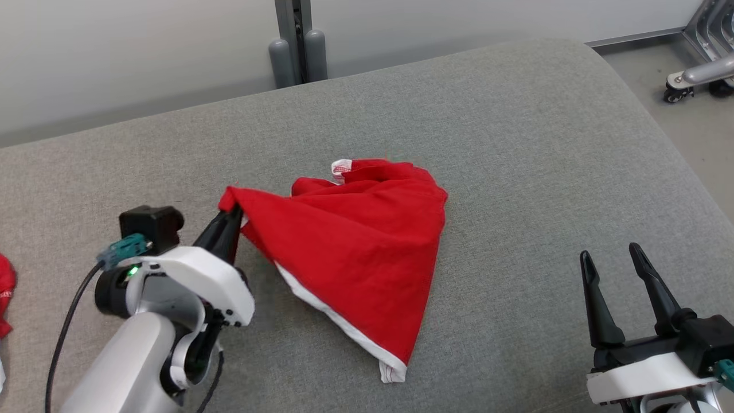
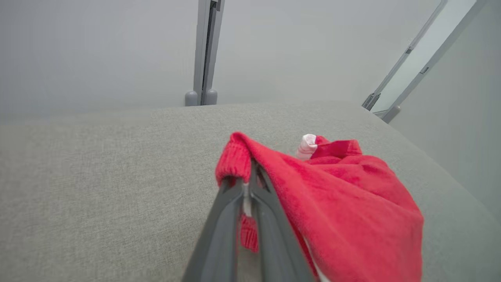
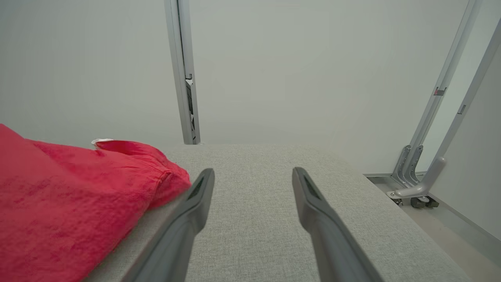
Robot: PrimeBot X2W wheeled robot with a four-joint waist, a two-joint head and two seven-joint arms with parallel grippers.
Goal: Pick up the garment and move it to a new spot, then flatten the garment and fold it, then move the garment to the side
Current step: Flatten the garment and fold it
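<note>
**Left gripper pinches garment corner**

At the far left edge a red scrap [image 1: 4,298] is cut off and hard to identify. The left gripper [image 1: 234,218] reaches in from the lower left and is clamped on a corner of the red garment [image 1: 355,246], which hides its fingertips. The garment lies bunched mid-cushion [image 1: 516,143]. At the lower right, the right gripper [image 1: 609,252] points upward with its fingers spread, apart from the cloth.

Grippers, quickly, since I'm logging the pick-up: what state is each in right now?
Left gripper: shut on a corner of the red garment.
Right gripper: open, holding nothing.
</note>
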